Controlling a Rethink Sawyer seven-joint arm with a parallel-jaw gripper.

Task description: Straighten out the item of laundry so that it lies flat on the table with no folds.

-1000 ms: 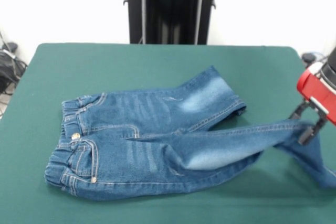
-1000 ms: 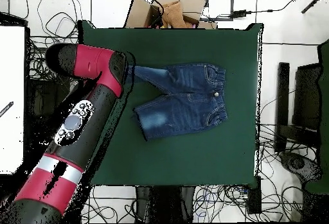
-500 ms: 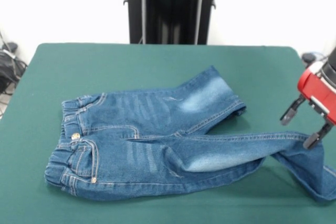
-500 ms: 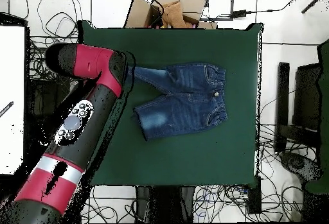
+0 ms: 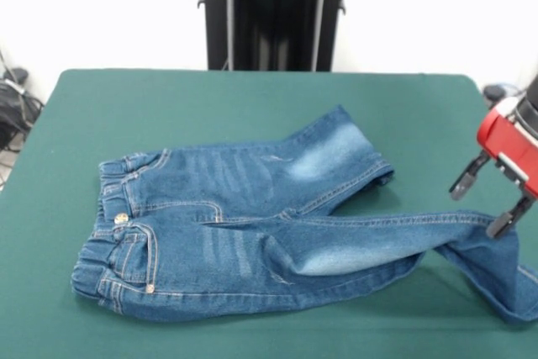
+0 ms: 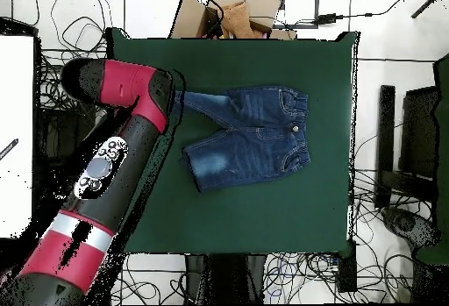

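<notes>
Dark green table (image 5: 210, 98), spread wide under everything. Red and black arm (image 6: 105, 167), stretched in the overhead view from 7 o'clock up toward 10 o'clock, elbow bent over the table's edge at 9 o'clock. In the front view, only the red wrist block seen, entering at 3 o'clock.

Small blue denim jeans (image 5: 244, 224), lying a little toward 5 o'clock of the table's middle in the front view. Gathered waistband (image 5: 105, 224) at 9 o'clock, bunched, with brass button (image 5: 121, 219) on it. One leg flat, angled toward 1 o'clock, pale faded patch near its hem. Other leg stretched toward 3 o'clock apart from the first one, its end folded back and trailing to the frame's corner at 4 o'clock. Not yet flat: fold at that leg end, ripple at the crotch.

Gripper (image 5: 484, 199), hanging above the far end of the stretched leg, two black fingers spread apart, nothing between them. Lower fingertip just at the denim's upper edge; contact not clear. Other fingertip well off the cloth, over bare green.

No brand, label or legible writing found on jeans, table or arm. In the overhead view, gripper hidden beneath the arm's elbow.
</notes>
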